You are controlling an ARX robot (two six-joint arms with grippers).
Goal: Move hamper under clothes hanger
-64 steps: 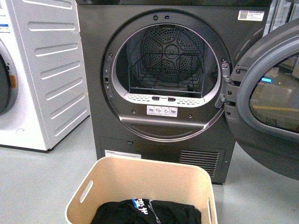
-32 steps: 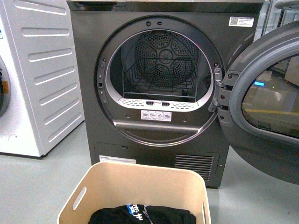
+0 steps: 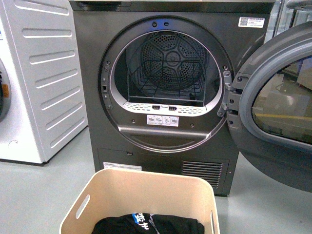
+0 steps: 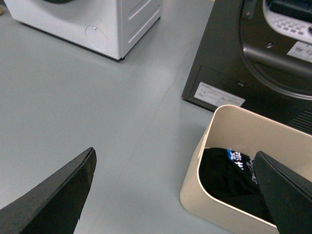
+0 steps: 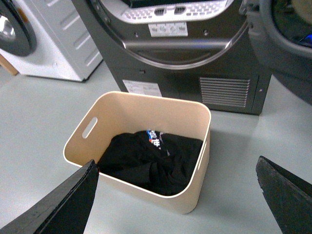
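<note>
Your beige plastic rectangular hamper [image 3: 146, 178] stands on the grey floor [image 3: 29, 195] in front of the dark grey round-door dryer [image 3: 161, 151], near it but not touching. The dryer's round door [image 3: 278, 112] is swung open to the right. A crumpled black garment [image 3: 146, 225] with a blue-and-white print lies inside the hamper. A white washing machine [image 3: 44, 73] stands left of the dryer. Your left gripper [image 4: 174, 151] is spread wide and holds nothing, over the floor near the hamper; your right gripper [image 5: 176, 160] is equally wide, above the hamper, touching nothing
</note>
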